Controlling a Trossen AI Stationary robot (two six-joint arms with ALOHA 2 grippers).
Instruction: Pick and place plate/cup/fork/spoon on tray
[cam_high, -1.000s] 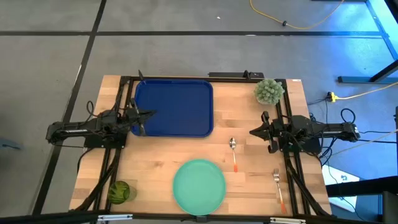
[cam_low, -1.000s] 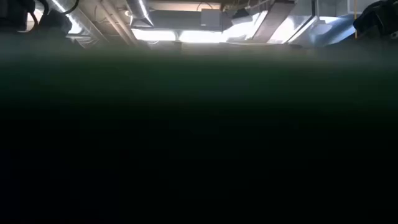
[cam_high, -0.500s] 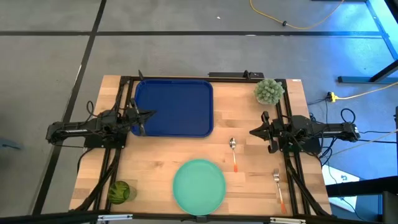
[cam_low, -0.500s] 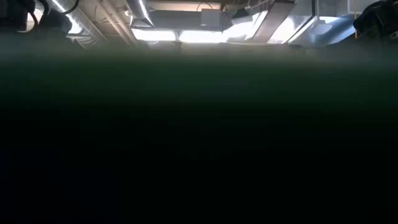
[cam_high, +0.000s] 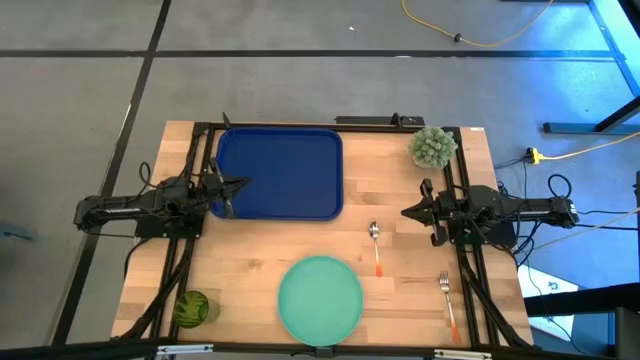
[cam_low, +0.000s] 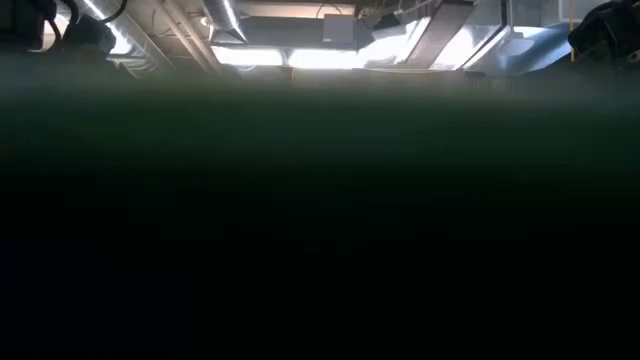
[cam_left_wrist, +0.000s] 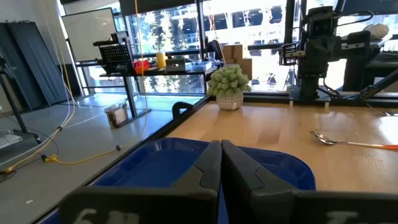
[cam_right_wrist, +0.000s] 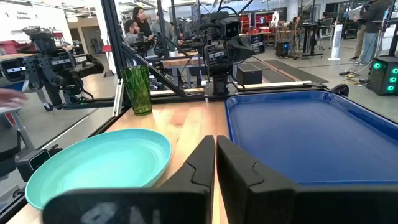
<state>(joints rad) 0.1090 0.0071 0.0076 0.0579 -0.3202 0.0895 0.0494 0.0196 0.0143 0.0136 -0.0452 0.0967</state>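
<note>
The dark blue tray (cam_high: 280, 172) lies at the far left of the table. The mint-green plate (cam_high: 320, 297) lies flat at the near edge, middle. The dark-green cup (cam_high: 192, 308) stands upright at the near left corner. The spoon (cam_high: 376, 245) lies right of centre, and the fork (cam_high: 447, 300) lies near the near right corner, both flat on the table. My left gripper (cam_high: 243, 183) is shut and empty over the tray's left rim (cam_left_wrist: 186, 162). My right gripper (cam_high: 405, 212) is shut and empty at the right side, just beyond the spoon. Its wrist view shows the plate (cam_right_wrist: 99, 165), the cup (cam_right_wrist: 137, 90) and the tray (cam_right_wrist: 311, 134).
A pale green fuzzy ball-shaped plant (cam_high: 432, 146) stands at the far right corner. Black frame rails run along both sides of the table. Bare wood lies between the tray and the plate. The low view is dark and blocked. People show in the room beyond.
</note>
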